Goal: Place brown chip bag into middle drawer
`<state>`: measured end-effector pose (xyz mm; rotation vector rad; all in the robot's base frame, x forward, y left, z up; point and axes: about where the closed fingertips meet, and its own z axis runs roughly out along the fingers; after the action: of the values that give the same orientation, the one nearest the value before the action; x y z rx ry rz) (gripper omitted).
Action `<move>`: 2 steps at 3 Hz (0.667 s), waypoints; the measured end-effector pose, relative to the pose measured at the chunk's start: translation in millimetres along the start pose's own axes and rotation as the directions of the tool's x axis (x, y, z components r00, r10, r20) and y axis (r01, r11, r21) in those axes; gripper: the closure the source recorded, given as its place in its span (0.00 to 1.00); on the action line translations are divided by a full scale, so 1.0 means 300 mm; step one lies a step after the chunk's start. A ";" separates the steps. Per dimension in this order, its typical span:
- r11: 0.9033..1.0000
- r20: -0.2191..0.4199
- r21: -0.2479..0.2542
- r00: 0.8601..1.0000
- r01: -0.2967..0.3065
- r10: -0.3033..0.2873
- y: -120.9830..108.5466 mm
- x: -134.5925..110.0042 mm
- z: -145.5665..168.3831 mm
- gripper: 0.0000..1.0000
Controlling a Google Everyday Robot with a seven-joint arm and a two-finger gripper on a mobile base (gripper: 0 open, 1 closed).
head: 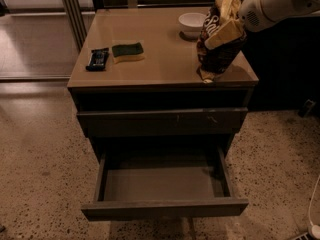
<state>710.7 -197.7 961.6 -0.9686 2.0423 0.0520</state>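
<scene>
The brown chip bag (pixel 214 54) stands upright on the cabinet top near its right front corner, dark brown with a cream-yellow top and white lettering. My gripper (pixel 226 33) reaches in from the upper right on a white arm (pixel 272 4) and is closing on the bag's upper part. One pale finger (pixel 225 35) lies across the bag's front. The middle drawer (pixel 165 208) is pulled open below, with a plain front and a bare grey floor (pixel 160 183).
A white bowl (pixel 192 23) sits behind the bag. A green-and-yellow sponge (pixel 127 51) and a small dark wrapped bar (pixel 97 59) lie on the cabinet top's left side. A shut drawer front with pale scratches (pixel 165 121) is above the open drawer. Speckled floor surrounds the cabinet.
</scene>
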 end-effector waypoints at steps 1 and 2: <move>1.000 0.000 0.000 1.000 0.000 0.000 0.000 0.000 0.000 0.42; 1.000 0.000 0.000 1.000 0.000 0.000 0.000 0.000 0.000 0.65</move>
<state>710.7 -197.6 961.5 -0.9688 2.0424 0.0521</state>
